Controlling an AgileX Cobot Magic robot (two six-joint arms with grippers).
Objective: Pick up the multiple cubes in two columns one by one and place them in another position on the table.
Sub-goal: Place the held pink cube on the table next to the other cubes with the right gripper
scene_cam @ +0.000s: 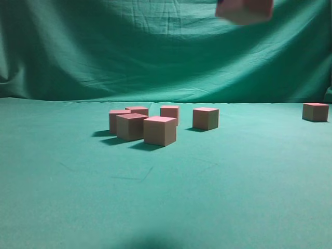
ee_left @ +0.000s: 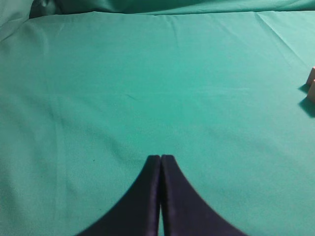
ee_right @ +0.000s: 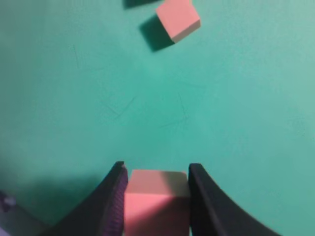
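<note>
Green cloth table (scene_cam: 62,207): right gripper (ee_right: 156,196) clamps one cube (ee_right: 156,204) aloft (blurred in exterior view); left gripper (ee_left: 161,158) closed, empty; seven cubes (scene_cam: 160,130) rest below.

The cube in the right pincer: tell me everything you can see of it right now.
The held cube is a plain salmon-pink block with sharp edges and a matte, tan-tinged upper face. It sits squarely between the two black fingers of the right pincer, both pressing its sides. It is lifted clear of the green table; in the exterior view it shows blurred at the top edge, high above the other cubes.
</note>
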